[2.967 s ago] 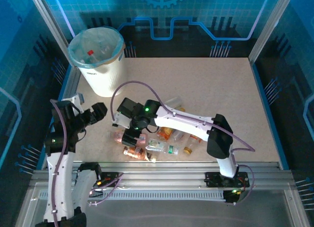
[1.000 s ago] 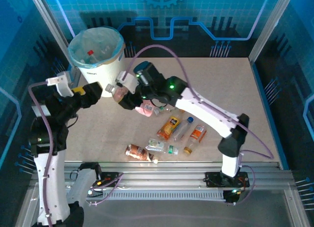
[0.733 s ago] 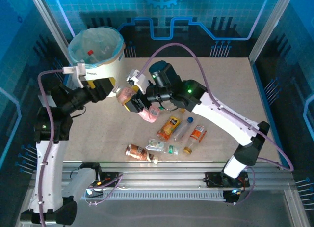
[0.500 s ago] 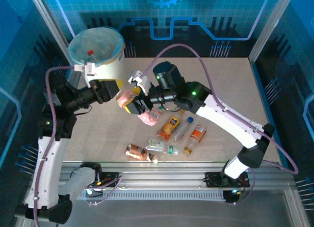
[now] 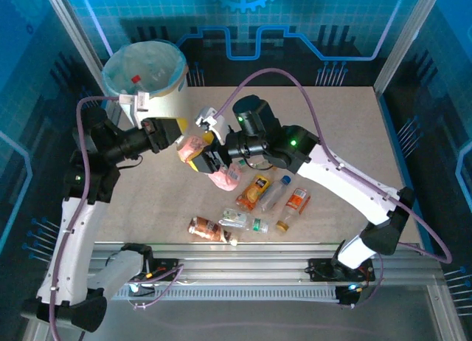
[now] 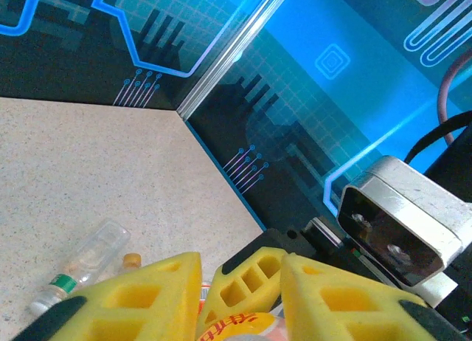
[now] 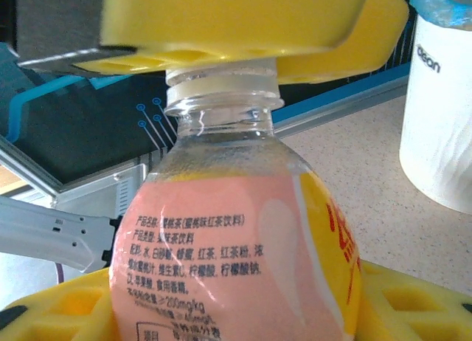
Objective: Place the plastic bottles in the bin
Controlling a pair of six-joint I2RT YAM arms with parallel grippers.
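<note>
One pink-labelled bottle (image 7: 236,230) is being held up off the counter (image 5: 332,127), between the two arms and just beside the bin (image 5: 168,103). It is being gripped round its body by the right end effector (image 5: 203,161), whose yellow fingers (image 7: 413,304) are being pressed against both sides of the label. Its capped neck is being met by the left end effector (image 5: 179,137); whether that one is clamped on the cap cannot be told. A hand-over toward the arm nearer the bin is judged to be under way. A firm hold by the left is being called for next, before the right is let go, and then a lift over the bin's rim. Several more bottles (image 5: 254,192) are being left lying near the counter's front edge
</note>
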